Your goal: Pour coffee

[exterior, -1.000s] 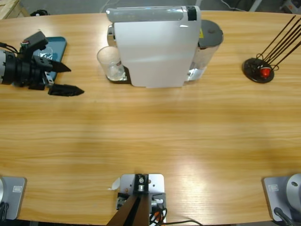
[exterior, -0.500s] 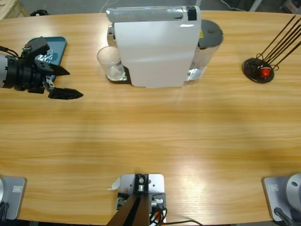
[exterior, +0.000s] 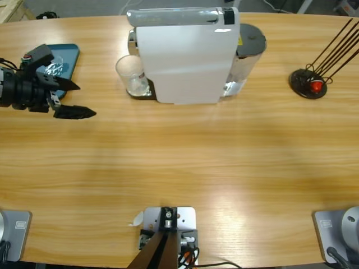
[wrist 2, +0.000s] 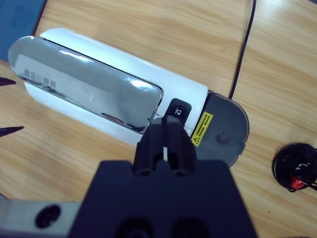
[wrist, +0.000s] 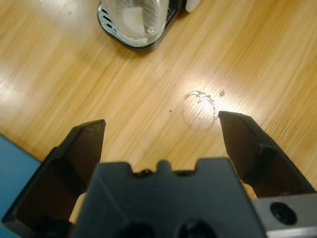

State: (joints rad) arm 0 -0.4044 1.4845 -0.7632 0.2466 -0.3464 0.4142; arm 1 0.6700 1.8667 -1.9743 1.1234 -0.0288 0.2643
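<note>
Long wooden table [exterior: 179, 162] takes up pretty much the whole high view; on the far side sits the big white coffee machine [exterior: 185, 53] with a chrome lid, a black button and a grey water tank [exterior: 249, 42] on its right end; the right wrist view looks straight down on that machine [wrist 2: 114, 94] from above.

Left gripper [exterior: 76, 98] comes in from the left edge, low over the wood; its jaws are spread wide with only bare table between them, holding nothing, touching nothing; in its own wrist view [wrist: 161, 121] you see the same wide gap, with a little dried ring stain [wrist: 203, 99] on the wood just ahead.

Right gripper [wrist 2: 166, 139] hangs above the machine; its two jaws are pressed together, nothing pinched between them; can't spot that arm in the high view.

Teal tray [exterior: 70, 53] sits at the far left, just behind the left gripper, with something crinkly and shiny in it; can't tell what.

Clear glass cup [exterior: 130, 74] stands upright on the machine's dark drip tray [exterior: 140, 94], tight against the machine's left side, well ahead of the open jaws; any coffee in it is too faint to make out from either view [wrist: 136, 20].

Far right there's a black round stand [exterior: 307, 83] with thin dark rods and a red capsule [exterior: 317, 86] in it.
</note>
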